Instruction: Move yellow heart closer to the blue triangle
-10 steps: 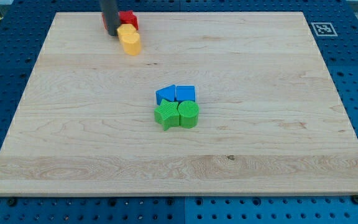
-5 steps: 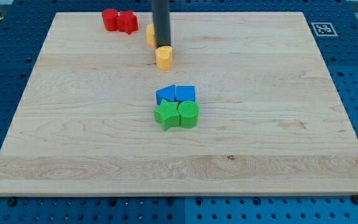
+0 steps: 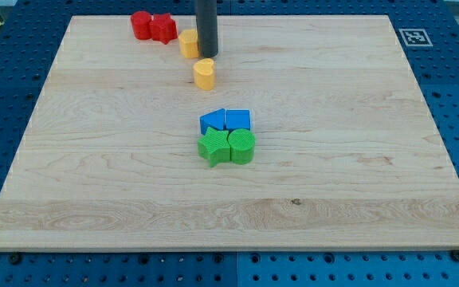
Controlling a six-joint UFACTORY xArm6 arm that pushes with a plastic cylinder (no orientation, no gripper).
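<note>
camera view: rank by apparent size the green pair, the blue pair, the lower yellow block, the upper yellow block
1. Green pair, widest cluster.
2. Blue pair, slightly smaller; it sits farther up the view, so the gap may be perspective.
3. Lower yellow block and upper yellow block: look alike; the rod above my tip hides part of the upper one, so no ranking.

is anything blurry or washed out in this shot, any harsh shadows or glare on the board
Camera view: sharp throughout, with the wood grain of the board and the ridges on the green blocks crisp. Lighting is soft and even, without glare or washed-out areas. Shadows are faint and short, hugging the blocks' bases. My tip shows no motion blur and sits just to the view's right of one yellow block, above the other.
</note>
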